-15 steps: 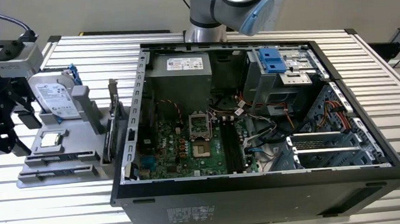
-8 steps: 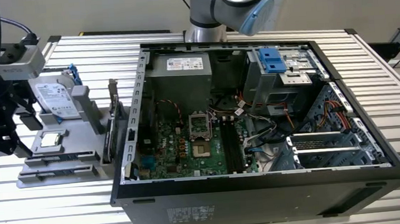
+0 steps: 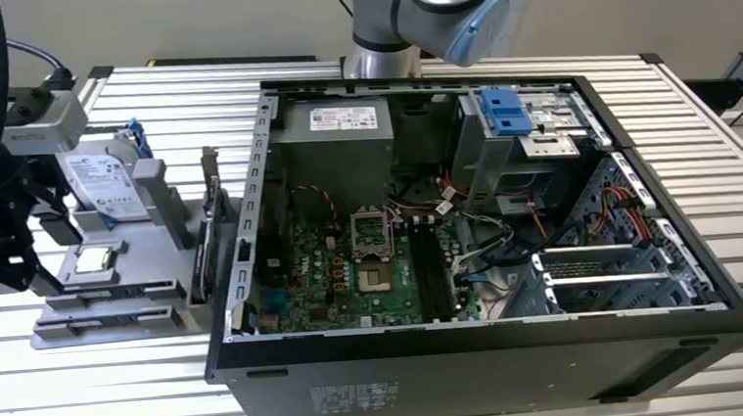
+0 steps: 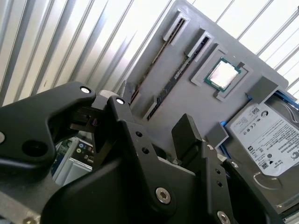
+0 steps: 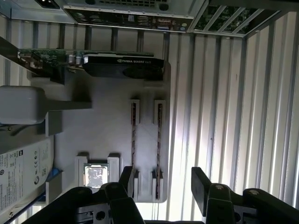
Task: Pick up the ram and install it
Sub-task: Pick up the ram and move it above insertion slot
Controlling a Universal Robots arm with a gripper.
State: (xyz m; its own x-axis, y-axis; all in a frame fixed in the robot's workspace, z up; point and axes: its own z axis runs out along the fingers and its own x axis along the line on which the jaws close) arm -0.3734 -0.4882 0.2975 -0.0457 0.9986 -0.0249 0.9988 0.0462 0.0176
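One ram stick (image 5: pixel 159 140) and a second ram stick (image 5: pixel 133 140) sit on edge in two parallel slots of a gray holder (image 5: pixel 103 121), just beside each other. The end effector (image 5: pixel 162 179) hangs over the near end of those slots, its two black fingers (image 5: pixel 201 186) spread apart and gripping nothing. In the first wrist view both sticks fall between the fingers.

On the same holder a processor chip (image 5: pixel 96 175) rests in its own pocket beside the sticks. Beyond it is a hard drive (image 5: pixel 21 172), and a graphics card (image 5: pixel 121 65) stands at the far end. The holder sits on the slatted bench (image 3: pixel 98 404), to the exterior view's left of the open computer case (image 3: pixel 487 357), whose motherboard (image 3: pixel 337 269) faces up.
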